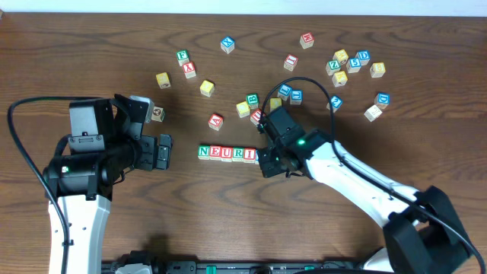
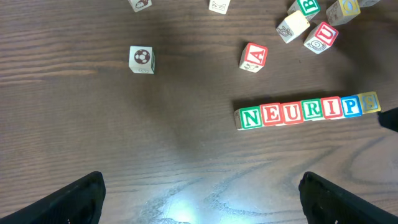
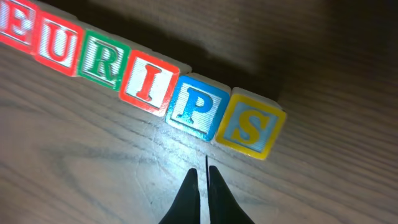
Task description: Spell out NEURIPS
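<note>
On the counter (image 2: 93,124), all seven cubes of NEURIPS (image 2: 308,112) stand in one row, only the S cube (image 3: 250,129) a little turned beside the P cube (image 3: 198,107). The right gripper (image 3: 204,174) is closed on nothing, the left gripper (image 2: 202,193) wide open and empty. I judge the spelling finished.

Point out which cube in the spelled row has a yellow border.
The S cube, last in the row beside the blue P; the others are bordered green, red or blue.
</note>
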Tool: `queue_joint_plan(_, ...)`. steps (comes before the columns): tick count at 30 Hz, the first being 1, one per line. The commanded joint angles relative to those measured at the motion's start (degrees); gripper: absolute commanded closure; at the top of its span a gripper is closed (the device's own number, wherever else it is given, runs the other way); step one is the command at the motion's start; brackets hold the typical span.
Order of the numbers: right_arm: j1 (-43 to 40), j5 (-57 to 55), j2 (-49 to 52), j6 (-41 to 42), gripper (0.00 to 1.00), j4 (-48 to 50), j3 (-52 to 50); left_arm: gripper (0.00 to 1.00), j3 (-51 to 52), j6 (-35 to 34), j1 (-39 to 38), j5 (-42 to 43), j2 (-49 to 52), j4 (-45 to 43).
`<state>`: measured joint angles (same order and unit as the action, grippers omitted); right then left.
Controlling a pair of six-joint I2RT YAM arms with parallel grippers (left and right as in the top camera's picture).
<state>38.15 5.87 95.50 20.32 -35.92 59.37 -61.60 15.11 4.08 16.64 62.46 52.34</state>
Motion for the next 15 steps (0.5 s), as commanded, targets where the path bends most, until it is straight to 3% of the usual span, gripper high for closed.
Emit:
queue_joint_plan(1, 1.6, -0.87, 2.47, -0.2, 0.99, 0.79, -0.61, 0.02, -1.16, 0.72, 0.24, 0.7, -0.35, 0.13)
queue_joint_plan(15, 3.96, -3.87, 4.52, 1.51, 0.99, 2.75, -0.61, 0.02, -1.16, 0.72, 0.26, 0.68, -0.35, 0.13)
